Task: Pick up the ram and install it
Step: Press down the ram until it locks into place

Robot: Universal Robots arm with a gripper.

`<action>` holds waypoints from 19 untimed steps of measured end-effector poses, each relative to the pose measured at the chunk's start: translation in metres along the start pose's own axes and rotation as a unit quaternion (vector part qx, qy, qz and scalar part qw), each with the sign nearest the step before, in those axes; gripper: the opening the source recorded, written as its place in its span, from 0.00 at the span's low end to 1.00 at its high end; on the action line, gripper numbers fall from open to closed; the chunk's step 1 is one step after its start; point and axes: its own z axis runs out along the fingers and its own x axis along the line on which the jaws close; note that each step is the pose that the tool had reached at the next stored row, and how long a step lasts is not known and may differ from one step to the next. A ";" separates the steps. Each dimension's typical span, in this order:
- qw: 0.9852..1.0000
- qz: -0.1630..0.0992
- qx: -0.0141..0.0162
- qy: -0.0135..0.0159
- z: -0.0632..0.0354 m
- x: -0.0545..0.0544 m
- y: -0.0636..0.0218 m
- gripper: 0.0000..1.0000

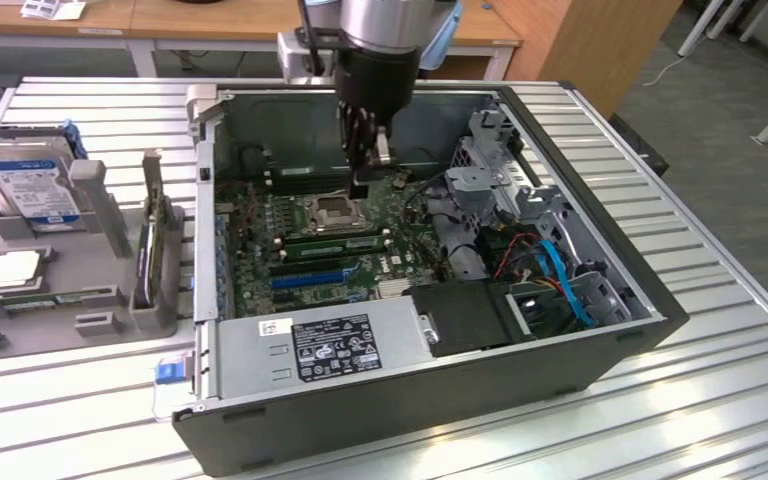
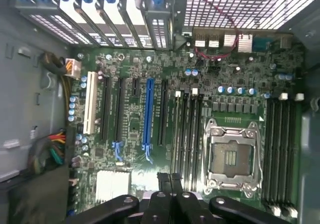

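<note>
The tool [image 1: 361, 185] hangs vertically inside the open computer case [image 1: 598, 340], upper centre of the exterior frame, its fingers closed together with nothing visibly between them. It stands just above the empty processor socket [image 1: 335, 210]. A ram [image 1: 335, 240] stick lies seated in a slot just below the socket toward frame bottom, its long axis running across the frame, left to right.
</note>
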 end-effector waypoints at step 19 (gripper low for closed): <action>1.000 0.000 0.000 0.000 -0.0086 0.001 -0.0002 0.11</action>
